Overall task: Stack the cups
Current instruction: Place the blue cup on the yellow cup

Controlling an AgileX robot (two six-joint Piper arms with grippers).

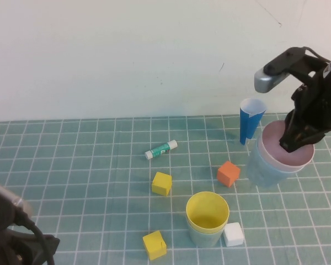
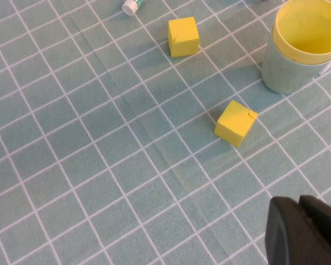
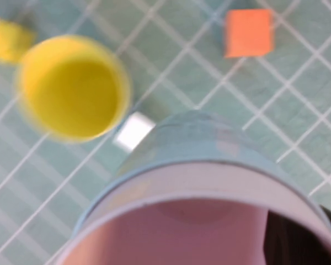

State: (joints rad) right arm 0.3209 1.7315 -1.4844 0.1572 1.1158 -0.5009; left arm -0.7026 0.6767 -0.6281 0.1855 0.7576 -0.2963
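Right gripper [image 1: 299,144] clenched on pink cup [image 1: 289,149] nested in light blue cup [image 1: 270,168], near yellow-in-green stack [image 1: 207,218]. Risks slipping (rim pinch only). Left gripper [image 2: 303,232] raised; shut and empty.

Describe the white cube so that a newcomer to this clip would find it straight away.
Start at the yellow plastic cup nested in a green one, near the front of the green gridded mat. The small white cube sits on the mat against that stack's base, on the robot's right. The other cubes are yellow or orange; it alone is white.
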